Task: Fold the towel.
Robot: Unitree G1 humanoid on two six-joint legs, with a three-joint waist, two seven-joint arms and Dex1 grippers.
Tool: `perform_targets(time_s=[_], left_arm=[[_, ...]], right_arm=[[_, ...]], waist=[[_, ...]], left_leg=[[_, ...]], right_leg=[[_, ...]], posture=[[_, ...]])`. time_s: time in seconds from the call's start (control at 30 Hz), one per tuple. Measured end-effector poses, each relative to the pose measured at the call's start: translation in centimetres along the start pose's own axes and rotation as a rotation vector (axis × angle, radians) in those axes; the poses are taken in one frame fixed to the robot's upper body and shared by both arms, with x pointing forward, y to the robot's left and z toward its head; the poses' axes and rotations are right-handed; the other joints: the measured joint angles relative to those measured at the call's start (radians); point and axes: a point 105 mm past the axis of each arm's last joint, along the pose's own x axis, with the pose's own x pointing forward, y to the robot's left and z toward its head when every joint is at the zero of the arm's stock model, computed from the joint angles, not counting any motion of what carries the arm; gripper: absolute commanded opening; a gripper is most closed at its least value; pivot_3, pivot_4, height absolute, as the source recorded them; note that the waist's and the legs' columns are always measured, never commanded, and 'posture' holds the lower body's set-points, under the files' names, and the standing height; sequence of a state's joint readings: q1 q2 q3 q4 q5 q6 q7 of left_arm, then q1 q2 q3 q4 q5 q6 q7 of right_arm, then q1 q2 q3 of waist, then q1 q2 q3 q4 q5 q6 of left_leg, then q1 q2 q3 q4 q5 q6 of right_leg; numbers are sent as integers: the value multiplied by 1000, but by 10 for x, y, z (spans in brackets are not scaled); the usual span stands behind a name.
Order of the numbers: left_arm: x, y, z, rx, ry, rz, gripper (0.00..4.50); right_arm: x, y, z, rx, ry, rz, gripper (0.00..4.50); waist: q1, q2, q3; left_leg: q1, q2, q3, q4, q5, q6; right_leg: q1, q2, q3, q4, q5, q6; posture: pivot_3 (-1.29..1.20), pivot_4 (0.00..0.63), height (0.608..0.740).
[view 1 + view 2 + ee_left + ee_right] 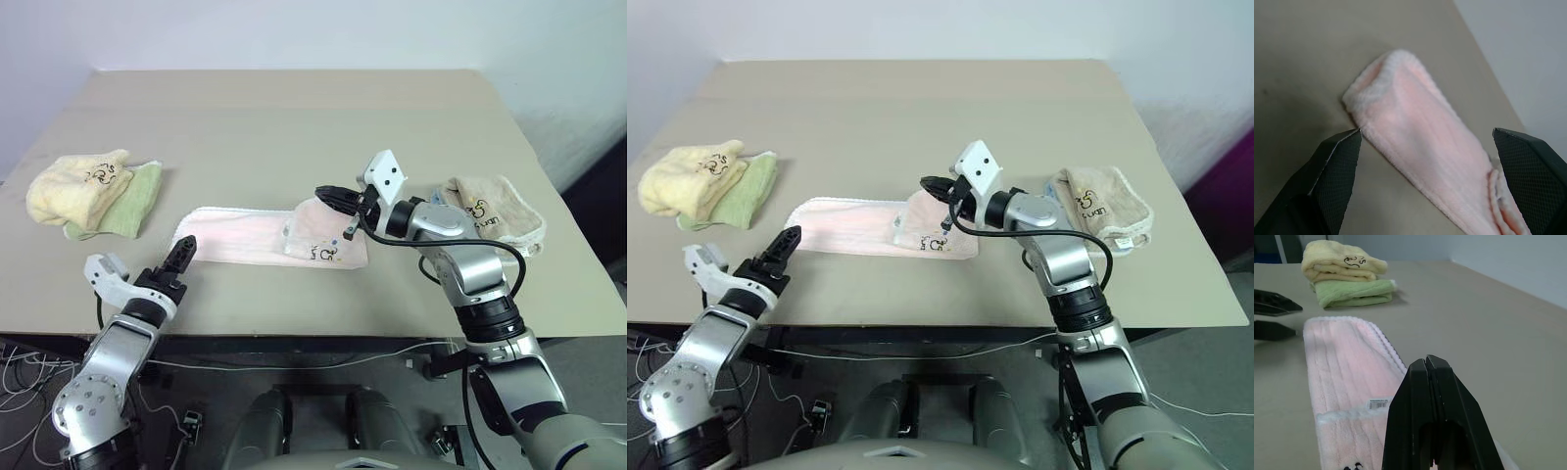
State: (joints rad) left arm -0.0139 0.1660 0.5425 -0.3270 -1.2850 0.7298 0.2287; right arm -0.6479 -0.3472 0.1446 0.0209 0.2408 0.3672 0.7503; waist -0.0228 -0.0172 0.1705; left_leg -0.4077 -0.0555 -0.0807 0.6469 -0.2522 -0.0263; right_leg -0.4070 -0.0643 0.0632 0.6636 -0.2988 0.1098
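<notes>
The pale pink towel [245, 238] lies on the tan table [294, 117] as a long folded strip. Its right end is folded back on itself, with a white tag and a dark logo [328, 253] showing. My left gripper [183, 255] is at the strip's left end, just above the table. It is open, and in the left wrist view the towel's end [1400, 112] lies ahead between the two wide-spread fingers [1337, 161]. My right gripper [331, 196] hovers above the folded right end. It is shut, and nothing shows between its fingers [1427, 396].
A yellow towel [73, 186] lies on a light-green one [132, 201] at the table's left edge. A folded beige towel [495, 211] sits at the right, behind my right arm. The table's front edge [313, 331] runs just behind my left wrist.
</notes>
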Motion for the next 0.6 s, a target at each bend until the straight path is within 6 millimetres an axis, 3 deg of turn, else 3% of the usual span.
perform_targets(time_s=[0.4, 0.5, 0.6], left_arm=[[29, -10, 3, -104, -8, 36, 4482], [35, -9, 4, -108, -13, 45, 3884], [36, -4, 3, -111, -15, 63, 2893]], right_arm=[[-7, -4, 1, -2, 9, -37, 0], [-8, -2, 4, -8, 3, -38, 0], [-9, -1, 3, -5, 4, -41, 0]], waist=[[14, 0, 0], [14, 0, 0], [13, 0, 0]], left_leg=[[0, -1, -1, 0, 1, -1], [0, -1, -1, 0, 1, -1], [0, -1, -1, 0, 1, -1]], right_leg=[[2, 1, -3, 0, 0, 0], [2, 0, -3, 0, 0, 0], [2, 0, -3, 0, 0, 0]], posture=[[0, 150, 740], [0, 150, 740], [0, 150, 740]])
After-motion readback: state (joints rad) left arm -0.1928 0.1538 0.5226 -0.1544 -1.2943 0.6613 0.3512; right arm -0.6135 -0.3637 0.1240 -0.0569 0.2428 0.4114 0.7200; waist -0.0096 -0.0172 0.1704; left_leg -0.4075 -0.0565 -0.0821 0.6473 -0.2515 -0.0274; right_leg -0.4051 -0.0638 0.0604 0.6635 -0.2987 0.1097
